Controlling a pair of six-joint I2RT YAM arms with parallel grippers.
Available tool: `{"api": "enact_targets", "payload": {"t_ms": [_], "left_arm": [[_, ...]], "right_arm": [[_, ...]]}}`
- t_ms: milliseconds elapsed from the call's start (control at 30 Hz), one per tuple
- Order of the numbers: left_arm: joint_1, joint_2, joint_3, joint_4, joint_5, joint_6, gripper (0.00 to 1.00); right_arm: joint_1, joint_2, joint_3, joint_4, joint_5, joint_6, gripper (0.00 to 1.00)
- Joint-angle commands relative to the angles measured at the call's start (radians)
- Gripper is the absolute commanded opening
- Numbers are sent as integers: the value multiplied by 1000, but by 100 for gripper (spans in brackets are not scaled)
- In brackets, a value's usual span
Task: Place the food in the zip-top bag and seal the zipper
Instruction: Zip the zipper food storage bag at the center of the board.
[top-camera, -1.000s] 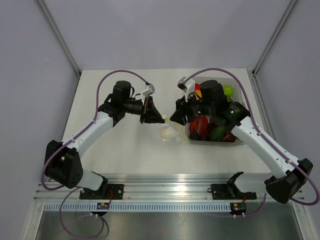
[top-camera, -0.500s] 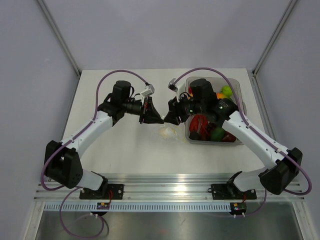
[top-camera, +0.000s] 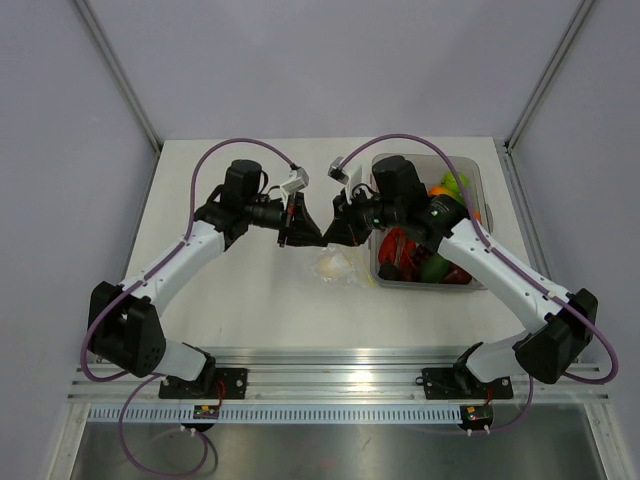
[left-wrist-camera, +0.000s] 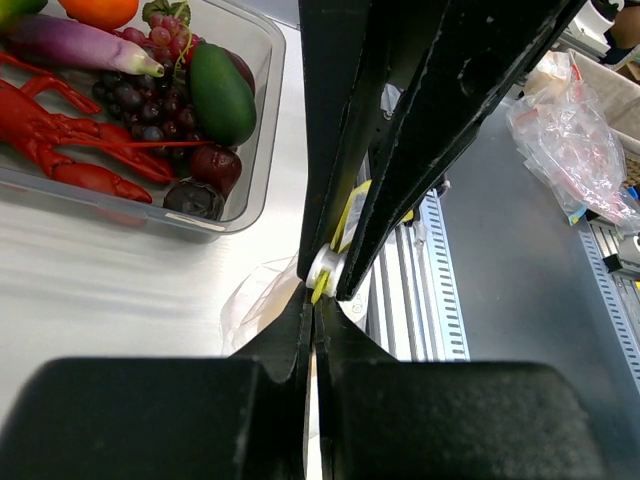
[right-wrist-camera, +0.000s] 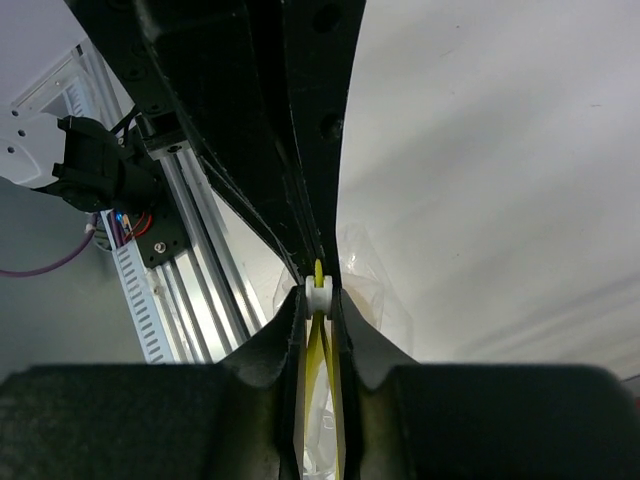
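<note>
Fingertips of the right gripper (right-wrist-camera: 318, 297) stand almost together on the zipper (right-wrist-camera: 316, 350), its yellow strip running up between them to a small white slider (left-wrist-camera: 324, 270) at their very tips; whether the pads press the slider itself or only the strip beside it is hard to tell from so close. Nose to nose with it, the left gripper (left-wrist-camera: 312, 308) is fully closed and pinches the same yellow edge. A second ago the right gripper hung apart from it, at the left edge of the bin (top-camera: 472, 170), with its jaws noticeably wider; since then it has swung across and narrowed onto the strip, while the left arm has kept its place. I read that as loading being over and sealing begun: one gripper anchors the mouth and the other is set to run along it. The zip-top bag (top-camera: 347, 273) hangs below the two tips, over the table (top-camera: 240, 290) and just left of the bin, with one pale food item (top-camera: 333, 262) inside. Counted: two grippers, one bag, one zipper, one slider, one bin; in the bin the left wrist view shows one red lobster (left-wrist-camera: 60, 130), one avocado (left-wrist-camera: 222, 92) and one bunch of dark grapes (left-wrist-camera: 150, 112) among other pieces
</note>
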Motion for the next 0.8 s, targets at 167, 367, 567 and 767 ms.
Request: {"api": "enact_targets", "payload": {"t_ms": [167,367,567,767], "left_arm": [[6,-23,40,-31,29,53,0],[60,-26,36,-28,46,36,0],[94,-29,36,-4,32,13,0],[140,-38,38,27,-11,-28,0]], "right_arm": [[12,-18,21,45,20,28,14],[12,-82,-51,48,48,28,8],[12,-139,-139,49,50,51,9],[12,-209,-211,28,91,65,9]]}}
